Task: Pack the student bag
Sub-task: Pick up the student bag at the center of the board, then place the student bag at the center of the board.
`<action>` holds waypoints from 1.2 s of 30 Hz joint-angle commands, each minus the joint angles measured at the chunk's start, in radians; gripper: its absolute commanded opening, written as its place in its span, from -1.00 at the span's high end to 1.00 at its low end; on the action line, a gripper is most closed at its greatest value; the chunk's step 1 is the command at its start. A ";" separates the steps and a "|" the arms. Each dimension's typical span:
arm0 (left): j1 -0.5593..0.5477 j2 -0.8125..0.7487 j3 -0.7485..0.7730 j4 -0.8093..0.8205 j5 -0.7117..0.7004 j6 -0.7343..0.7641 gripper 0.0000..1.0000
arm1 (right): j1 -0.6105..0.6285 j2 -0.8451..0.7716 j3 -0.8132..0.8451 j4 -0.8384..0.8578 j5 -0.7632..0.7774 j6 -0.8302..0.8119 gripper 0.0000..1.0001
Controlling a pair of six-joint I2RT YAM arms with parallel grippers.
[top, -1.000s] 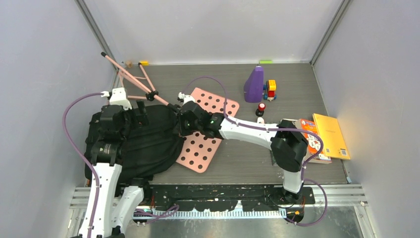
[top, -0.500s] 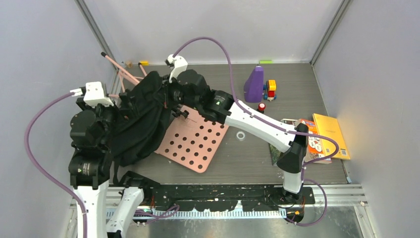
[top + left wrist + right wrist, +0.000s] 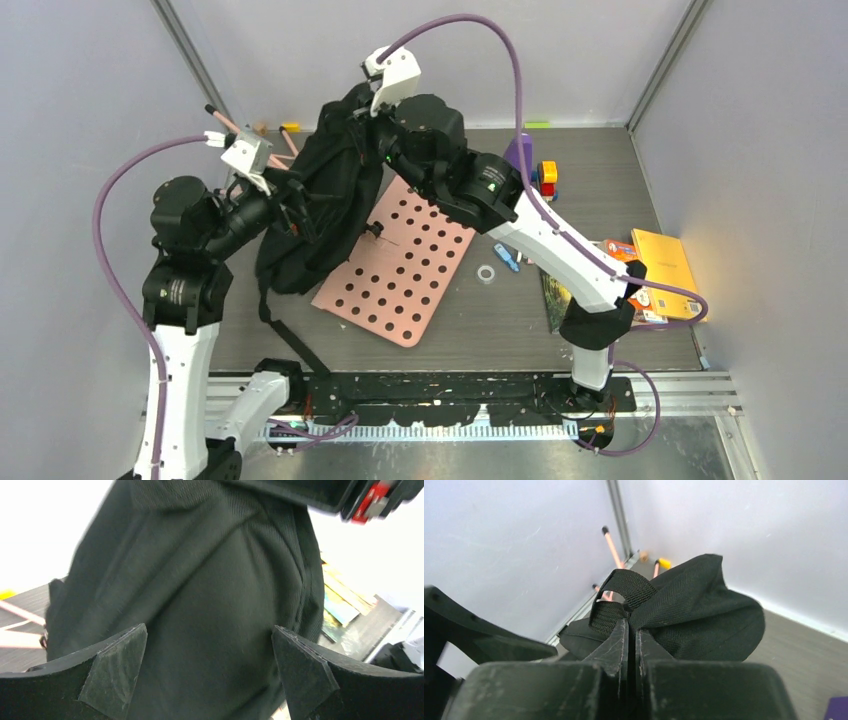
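Your right gripper (image 3: 631, 630) is clamped tight on the black webbing loop (image 3: 624, 592) at the top of the student bag (image 3: 325, 190), the large black soft fabric backpack. The right wrist view shows the fingers (image 3: 611, 645) pressed together, with the loop pinched between them and sticking up above the tips.

The bag hangs from that grip, high over the back-left of the table, with its body drooping down and toward you. In the top view its lower end sits over the left edge of the flat pink perforated board (image 3: 400, 265). Can't tell if it rests on the grey wood-grain tabletop (image 3: 520, 320) or is clear of it. One black shoulder strap (image 3: 290, 335) trails toward the near edge.

Your left gripper (image 3: 210, 670) has its jaws wide apart and holds nothing. It points at the bag's side, and black fabric fills the view ahead of the pads (image 3: 112, 672). Can't tell whether they touch the cloth.

Right of the board:
- A small white ring (image 3: 487, 273), with a small blue item (image 3: 508, 262) just beside it, too small to identify.
- A purple pointed container (image 3: 512, 152) at the back, partly behind your right arm, with a red-yellow-blue block toy (image 3: 547, 178) just beside it.
- A yellow book (image 3: 668, 272) and an orange-covered book (image 3: 620, 249) at the right edge, with a dark green booklet (image 3: 553, 295) near them.

Back-left, behind the bag: thin pink rods (image 3: 240, 135), with a small yellow block (image 3: 290, 127) near them.
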 commanded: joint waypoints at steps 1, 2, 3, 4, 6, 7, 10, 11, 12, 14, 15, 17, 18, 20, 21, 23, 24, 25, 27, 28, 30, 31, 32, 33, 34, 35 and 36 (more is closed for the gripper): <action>-0.043 -0.001 -0.001 0.062 0.163 -0.019 -0.99 | -0.010 -0.050 0.128 0.179 0.181 -0.144 1.00; -0.048 -0.006 -0.004 0.070 0.157 -0.019 -0.99 | -0.010 -0.051 0.128 0.185 0.187 -0.147 0.99; -0.052 -0.014 -0.009 0.079 0.156 -0.022 -0.99 | -0.010 -0.053 0.127 0.196 0.199 -0.147 1.00; -0.056 -0.020 -0.019 0.093 0.157 -0.030 -0.99 | -0.010 -0.055 0.124 0.200 0.206 -0.148 0.99; -0.062 -0.038 -0.038 0.137 0.168 -0.052 -0.99 | -0.009 -0.057 0.123 0.211 0.237 -0.159 0.99; -0.064 -0.046 -0.049 0.166 0.174 -0.068 -0.99 | -0.010 -0.058 0.122 0.223 0.264 -0.168 1.00; -0.075 -0.056 -0.081 0.258 0.196 -0.115 -0.99 | -0.010 -0.059 0.107 0.266 0.323 -0.221 1.00; -0.081 -0.055 -0.095 0.294 0.193 -0.131 -0.99 | -0.009 -0.055 0.106 0.295 0.358 -0.237 1.00; -0.088 -0.051 -0.107 0.324 0.183 -0.139 -0.99 | -0.011 -0.053 0.105 0.309 0.391 -0.265 1.00; -0.106 -0.035 -0.120 0.362 0.137 -0.135 -0.99 | -0.010 -0.045 0.108 0.341 0.429 -0.303 1.00; -0.115 -0.027 -0.122 0.377 0.110 -0.128 -0.99 | -0.010 -0.042 0.109 0.351 0.439 -0.311 1.00; -0.136 -0.013 -0.126 0.426 0.065 -0.105 -0.99 | -0.011 -0.043 0.109 0.357 0.465 -0.321 1.00; -0.149 -0.003 -0.132 0.459 0.049 -0.105 -0.99 | -0.009 -0.043 0.107 0.359 0.478 -0.321 1.00; -0.185 0.022 -0.135 0.532 0.041 -0.108 -0.99 | -0.008 -0.044 0.106 0.363 0.496 -0.326 1.00; -0.210 0.038 -0.132 0.555 0.031 -0.105 -0.99 | -0.009 -0.042 0.105 0.366 0.502 -0.331 1.00; -0.271 0.077 -0.123 0.581 -0.011 -0.065 -0.99 | -0.008 -0.041 0.106 0.374 0.514 -0.340 1.00; -0.305 0.097 -0.115 0.583 -0.044 -0.032 -0.99 | -0.008 -0.041 0.107 0.375 0.520 -0.342 1.00; -0.344 0.119 -0.108 0.583 -0.078 0.004 -0.99 | -0.008 -0.040 0.107 0.376 0.522 -0.342 1.00; -0.409 0.155 -0.098 0.582 -0.140 0.080 -0.99 | -0.009 -0.043 0.103 0.371 0.527 -0.343 1.00; -0.439 0.171 -0.095 0.583 -0.174 0.121 -0.99 | -0.008 -0.045 0.102 0.368 0.528 -0.343 0.99; -0.476 0.198 -0.100 0.611 -0.269 0.183 -0.99 | -0.008 -0.050 0.097 0.360 0.527 -0.342 1.00; -0.478 0.208 -0.103 0.625 -0.329 0.183 -0.99 | -0.008 -0.053 0.095 0.354 0.522 -0.337 1.00; -0.480 0.214 -0.105 0.628 -0.373 0.187 -0.99 | -0.009 -0.060 0.093 0.344 0.519 -0.333 1.00; -0.482 0.219 -0.108 0.628 -0.401 0.196 -0.99 | -0.008 -0.066 0.078 0.341 0.509 -0.324 1.00; -0.483 0.223 -0.110 0.642 -0.414 0.210 -0.99 | -0.008 -0.079 0.068 0.339 0.503 -0.313 1.00; -0.485 0.226 -0.112 0.656 -0.416 0.214 -0.99 | -0.008 -0.086 0.045 0.337 0.490 -0.306 1.00; -0.489 0.231 -0.110 0.656 -0.418 0.218 -0.99 | -0.009 -0.101 0.035 0.334 0.484 -0.292 1.00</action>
